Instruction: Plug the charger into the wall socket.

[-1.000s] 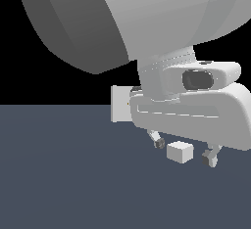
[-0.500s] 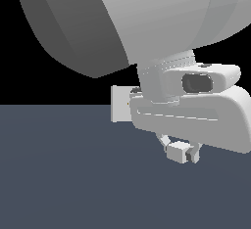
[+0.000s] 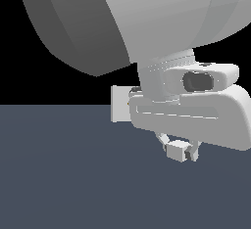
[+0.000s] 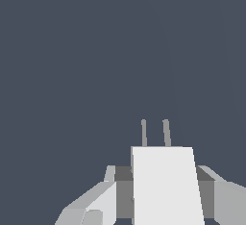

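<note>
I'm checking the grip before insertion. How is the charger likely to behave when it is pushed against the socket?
The charger looks boxy and rigid, so it probably won't flex. The gripper clamps its flat sides, so it could pivot. Its two thin prongs may bend if misaligned.

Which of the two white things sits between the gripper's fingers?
The small white boxy charger, clamped between the gripper fingers, two thin prongs showing in the wrist view. The flat square white wall socket plate stands apart, upright behind the arm.
</note>
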Robot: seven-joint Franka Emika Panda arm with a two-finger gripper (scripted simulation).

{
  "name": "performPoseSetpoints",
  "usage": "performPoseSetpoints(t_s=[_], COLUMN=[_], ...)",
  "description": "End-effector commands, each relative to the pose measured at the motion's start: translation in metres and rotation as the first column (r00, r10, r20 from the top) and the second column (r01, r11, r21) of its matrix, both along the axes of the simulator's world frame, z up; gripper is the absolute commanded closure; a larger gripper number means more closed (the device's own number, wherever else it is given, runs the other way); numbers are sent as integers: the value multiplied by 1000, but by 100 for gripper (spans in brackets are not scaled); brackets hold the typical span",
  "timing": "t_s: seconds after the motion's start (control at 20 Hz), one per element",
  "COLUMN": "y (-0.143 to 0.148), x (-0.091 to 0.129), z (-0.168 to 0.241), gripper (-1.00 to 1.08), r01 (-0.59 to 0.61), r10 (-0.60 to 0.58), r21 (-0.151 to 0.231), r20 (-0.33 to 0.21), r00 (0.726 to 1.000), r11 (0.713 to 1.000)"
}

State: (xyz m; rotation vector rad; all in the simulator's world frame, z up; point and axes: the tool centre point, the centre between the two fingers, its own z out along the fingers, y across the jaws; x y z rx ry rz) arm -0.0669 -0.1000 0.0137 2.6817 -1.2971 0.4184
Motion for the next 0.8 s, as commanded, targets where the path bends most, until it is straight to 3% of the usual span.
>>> performPoseSetpoints(t_s=[0.0, 0.4, 0.75], y=[0, 4, 11], x=[2, 14, 28], z=[2, 14, 30], gripper=[108, 108, 108], r01=[-25, -182, -377], r10=[25, 182, 377], r21=[-1, -4, -8], r20=[1, 3, 5], r00=[1000, 983, 926], r11=[1000, 983, 926])
